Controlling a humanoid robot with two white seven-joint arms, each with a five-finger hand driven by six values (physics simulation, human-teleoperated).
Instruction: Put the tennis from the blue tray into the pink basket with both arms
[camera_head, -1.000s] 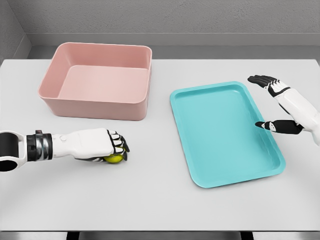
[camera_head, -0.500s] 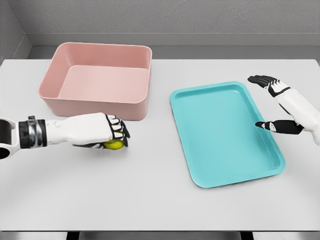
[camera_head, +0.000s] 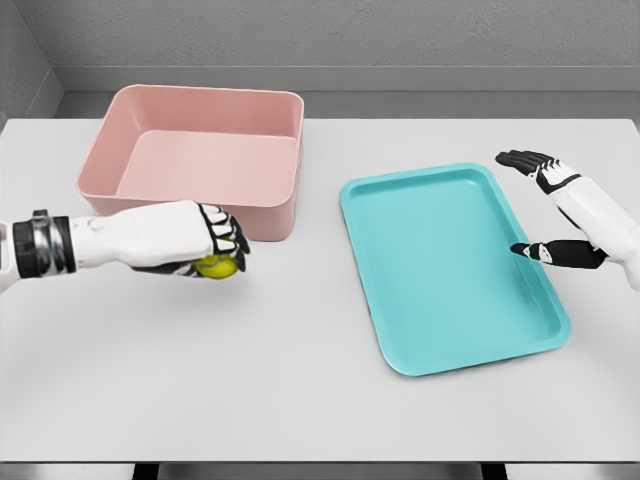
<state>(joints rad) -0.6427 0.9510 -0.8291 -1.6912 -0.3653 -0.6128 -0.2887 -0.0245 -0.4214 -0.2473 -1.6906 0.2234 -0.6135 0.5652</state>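
On a white table (camera_head: 300, 400), a pink basket (camera_head: 195, 160) sits far left, nothing inside, and a blue tray (camera_head: 450, 270) on the right holds nothing. The left hand (camera_head: 185, 240) grips the yellow-green tennis ball (camera_head: 216, 266) just near the basket's front wall, so the lift over the rim and the drop remain. The right hand (camera_head: 555, 215) rests spread beside the tray, holding nothing.

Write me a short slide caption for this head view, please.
Left hand carries the tennis ball toward the pink basket; right hand waits open beside the blue tray.

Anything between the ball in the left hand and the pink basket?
Only the basket's own front wall. The left hand holds the tennis ball just in front of it, so the ball must clear the rim.
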